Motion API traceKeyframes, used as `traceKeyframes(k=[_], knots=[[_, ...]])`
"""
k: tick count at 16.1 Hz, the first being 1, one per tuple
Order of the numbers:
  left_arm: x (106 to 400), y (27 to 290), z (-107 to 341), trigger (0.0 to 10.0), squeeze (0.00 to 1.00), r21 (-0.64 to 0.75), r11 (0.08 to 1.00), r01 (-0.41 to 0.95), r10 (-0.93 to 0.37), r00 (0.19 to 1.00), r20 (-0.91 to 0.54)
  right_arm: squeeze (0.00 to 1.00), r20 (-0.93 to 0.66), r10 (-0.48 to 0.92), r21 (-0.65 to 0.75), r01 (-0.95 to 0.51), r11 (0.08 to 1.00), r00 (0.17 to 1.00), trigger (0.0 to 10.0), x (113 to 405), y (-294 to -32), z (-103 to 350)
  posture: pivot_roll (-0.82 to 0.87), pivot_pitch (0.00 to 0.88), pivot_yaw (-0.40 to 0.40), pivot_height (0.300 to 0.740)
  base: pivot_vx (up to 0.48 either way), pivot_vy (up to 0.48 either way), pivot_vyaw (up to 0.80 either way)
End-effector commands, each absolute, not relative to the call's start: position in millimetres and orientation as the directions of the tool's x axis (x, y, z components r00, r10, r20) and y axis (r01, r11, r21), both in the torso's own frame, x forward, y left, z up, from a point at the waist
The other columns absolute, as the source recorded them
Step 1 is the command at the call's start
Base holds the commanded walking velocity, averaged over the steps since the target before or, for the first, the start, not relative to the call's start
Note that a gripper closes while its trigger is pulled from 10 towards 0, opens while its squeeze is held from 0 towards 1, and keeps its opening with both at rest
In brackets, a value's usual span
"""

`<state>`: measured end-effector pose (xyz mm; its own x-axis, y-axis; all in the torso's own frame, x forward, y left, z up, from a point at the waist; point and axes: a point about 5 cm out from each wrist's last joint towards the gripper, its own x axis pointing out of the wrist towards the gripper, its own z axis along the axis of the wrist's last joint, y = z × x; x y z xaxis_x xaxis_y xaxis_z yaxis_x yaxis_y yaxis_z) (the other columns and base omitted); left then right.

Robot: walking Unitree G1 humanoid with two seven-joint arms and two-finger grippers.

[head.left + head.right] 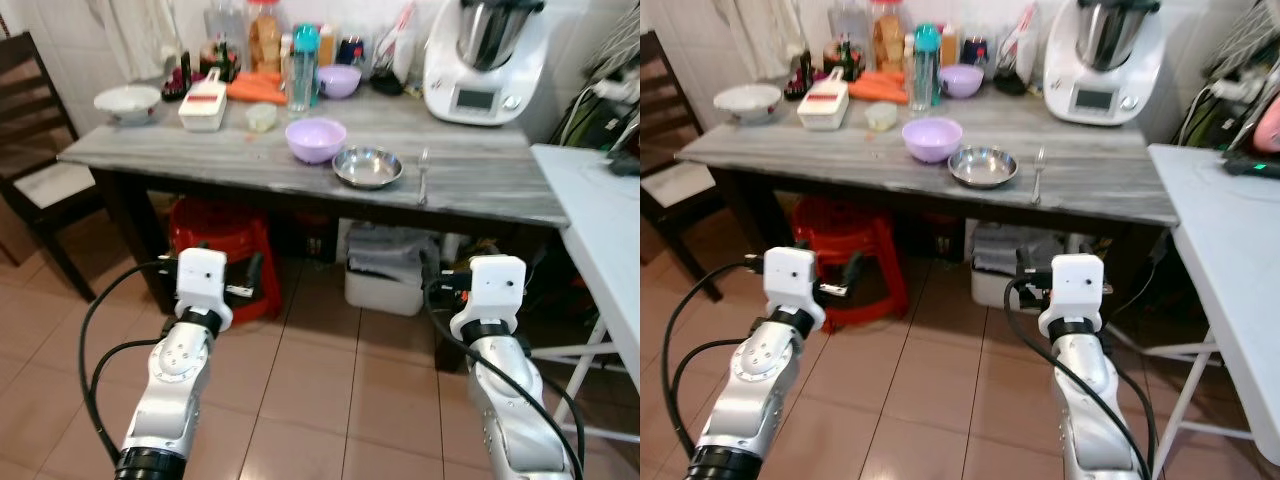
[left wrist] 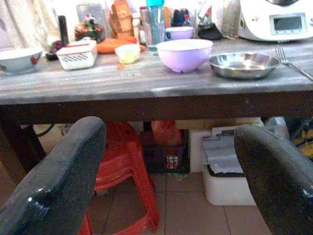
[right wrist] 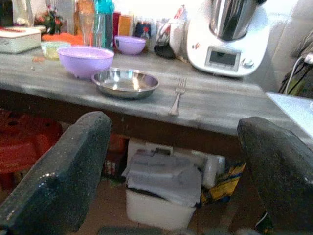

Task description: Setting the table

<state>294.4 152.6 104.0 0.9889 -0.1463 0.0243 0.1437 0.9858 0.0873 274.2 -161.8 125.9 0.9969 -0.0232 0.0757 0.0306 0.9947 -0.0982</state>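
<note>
Nearest the robot, both arms are held out above bench height over the tiled floor (image 1: 320, 400), short of the bench (image 1: 480, 175). The left end effector (image 2: 166, 181) has its two black fingers spread wide with nothing between them, and the right end effector (image 3: 171, 181) is spread and empty likewise. Under the bench stand a red stool (image 1: 225, 250) and a white bin (image 1: 385, 275). On the bench's near edge, about the middle, sit a steel bowl (image 1: 368, 166) and, just beside it on the robot's left, a lilac bowl (image 1: 316, 139); a fork (image 1: 423, 172) lies apart on the steel bowl's right. Farther back are a white grater box (image 1: 204, 104), a patterned bowl (image 1: 127, 101), a teal-capped bottle (image 1: 304, 68), a second lilac bowl (image 1: 339, 80) and a white kitchen machine (image 1: 485, 60). The step in hand looks like the approach: nothing is gripped yet. The next move probably calls for stepping closer and moving an arm forward over the bench edge to reach the fork or a bowl.
</note>
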Motion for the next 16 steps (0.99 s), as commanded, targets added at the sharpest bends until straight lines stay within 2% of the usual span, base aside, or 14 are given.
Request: traceKeyframes(k=[1, 9, 13, 16], knots=[[295.7, 151.8, 105.2, 10.0, 0.0, 0.09, 0.984, 0.151, -0.154, 0.988, 0.027, 0.0, 0.071, -0.02, -0.084, 0.026, 0.996, 0.997, 10.0, 275.5, -161.7, 127.0, -0.05, 0.0, -0.025, 0.74, 0.0, -0.262, 0.0], [297.4, 149.7, 106.7, 10.0, 0.0, 0.085, 0.984, 0.159, -0.162, 0.986, 0.033, 0.0, 0.07, -0.013, -0.074, 0.019, 0.997, 0.997, 10.0, 276.2, -163.0, 127.7, -0.05, 0.0, -0.024, 0.74, 0.0, -0.405, 0.0], [297.1, 148.8, 106.4, 10.0, 0.0, 0.083, 0.983, 0.166, -0.169, 0.985, 0.032, 0.0, 0.089, -0.034, -0.001, 0.034, 0.999, 0.995, 10.0, 274.9, -163.8, 130.9, -0.05, 0.0, -0.022, 0.74, 0.0, -0.411, 0.0], [297.2, 148.5, 106.3, 10.0, 0.0, 0.083, 0.982, 0.17, -0.174, 0.984, 0.033, 0.0, 0.082, -0.035, 0.004, 0.035, 0.999, 0.996, 10.0, 275.0, -163.4, 130.0, -0.05, 0.0, -0.022, 0.74, 0.0, -0.411, 0.0]])
